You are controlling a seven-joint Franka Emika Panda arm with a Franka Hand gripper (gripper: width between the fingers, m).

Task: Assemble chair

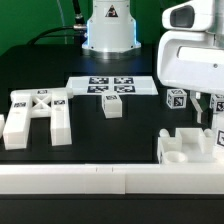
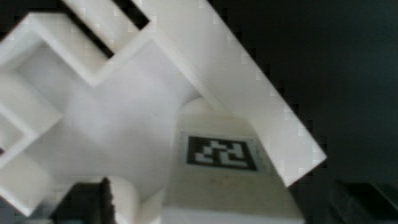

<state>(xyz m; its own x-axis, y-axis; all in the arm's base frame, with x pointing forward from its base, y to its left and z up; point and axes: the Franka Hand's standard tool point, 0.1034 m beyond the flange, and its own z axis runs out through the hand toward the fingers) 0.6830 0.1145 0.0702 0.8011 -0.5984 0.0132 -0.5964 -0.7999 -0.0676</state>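
The chair lies in loose white tagged parts. In the exterior view an H-shaped piece lies at the left, a small block in the middle and a small tagged piece at the right. A notched block sits at the front right. My gripper hangs just above that block's far side. In the wrist view a white part with a tag stands in the lower middle of the picture, and my gripper stands open, one dark finger on each side of it. Whether the pads touch it is unclear.
The marker board lies flat behind the small block, in front of the robot's base. A long white rail runs along the table's front edge. Dark table top shows between the H-shaped piece and the notched block.
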